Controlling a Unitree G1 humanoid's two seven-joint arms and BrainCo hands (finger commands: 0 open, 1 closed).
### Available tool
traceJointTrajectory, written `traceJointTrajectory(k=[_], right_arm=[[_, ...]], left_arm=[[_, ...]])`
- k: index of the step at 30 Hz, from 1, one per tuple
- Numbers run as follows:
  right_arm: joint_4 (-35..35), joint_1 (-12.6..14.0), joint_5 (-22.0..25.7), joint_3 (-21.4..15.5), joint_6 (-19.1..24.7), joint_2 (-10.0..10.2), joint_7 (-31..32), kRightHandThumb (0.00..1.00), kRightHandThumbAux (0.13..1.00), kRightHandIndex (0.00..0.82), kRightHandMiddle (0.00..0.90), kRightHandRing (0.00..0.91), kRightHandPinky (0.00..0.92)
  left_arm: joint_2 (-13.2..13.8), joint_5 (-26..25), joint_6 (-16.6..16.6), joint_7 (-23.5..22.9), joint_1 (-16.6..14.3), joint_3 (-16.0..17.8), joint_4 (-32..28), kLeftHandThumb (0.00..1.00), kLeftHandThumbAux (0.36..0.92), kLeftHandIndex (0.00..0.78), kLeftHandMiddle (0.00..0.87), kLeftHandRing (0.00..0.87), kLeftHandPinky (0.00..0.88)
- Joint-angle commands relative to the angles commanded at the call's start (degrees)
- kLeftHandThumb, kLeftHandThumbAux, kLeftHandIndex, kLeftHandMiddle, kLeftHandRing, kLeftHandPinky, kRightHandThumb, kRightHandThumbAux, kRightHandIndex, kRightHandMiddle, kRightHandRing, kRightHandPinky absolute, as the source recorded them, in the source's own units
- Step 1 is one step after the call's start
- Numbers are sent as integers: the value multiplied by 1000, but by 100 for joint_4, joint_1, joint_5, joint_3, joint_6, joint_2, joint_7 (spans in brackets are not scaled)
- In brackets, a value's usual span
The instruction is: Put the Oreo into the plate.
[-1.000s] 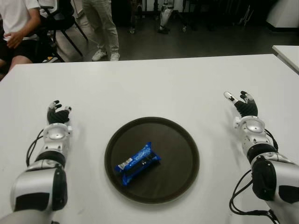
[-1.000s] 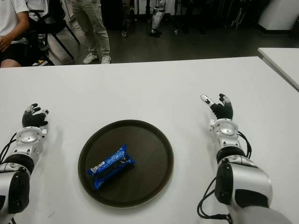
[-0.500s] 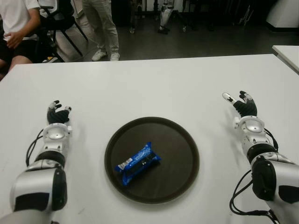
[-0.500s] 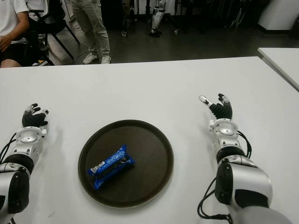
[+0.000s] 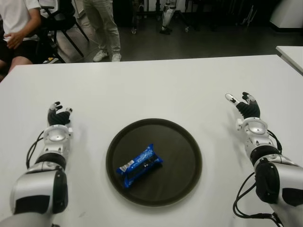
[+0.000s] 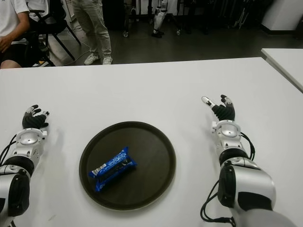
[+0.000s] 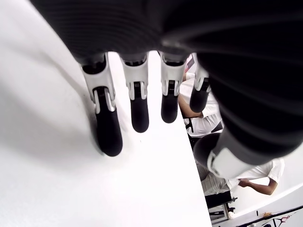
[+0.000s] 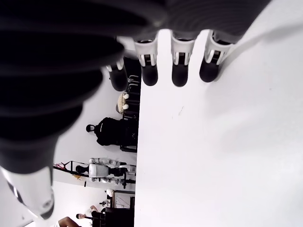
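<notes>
A blue Oreo pack (image 5: 139,166) lies tilted inside the round dark plate (image 5: 184,142) at the middle of the white table (image 5: 151,90), left of the plate's centre. My left hand (image 5: 58,115) shows well to the left of the plate, fingers spread and holding nothing. My right hand (image 5: 244,105) shows well to the right of the plate, its fingers (image 8: 179,71) also spread and empty. Neither hand touches the plate or the pack.
Beyond the table's far edge a person in a white shirt (image 5: 16,23) sits at the left and another person's legs (image 5: 103,28) stand close by. A second white table's corner (image 5: 291,54) shows at the right.
My right hand has barely moved, with only a tiny shift to the left. The Oreo pack, the plate and my left hand stay where they were.
</notes>
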Motion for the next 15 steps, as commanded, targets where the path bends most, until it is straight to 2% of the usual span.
traceJointTrajectory(k=[15], right_arm=[[-4,-22,15,-51,4,31,-2,0,675,121,83,64,58]], left_arm=[[3,2,45,-17,-27,0,-1,176,634,19,129,121,78]])
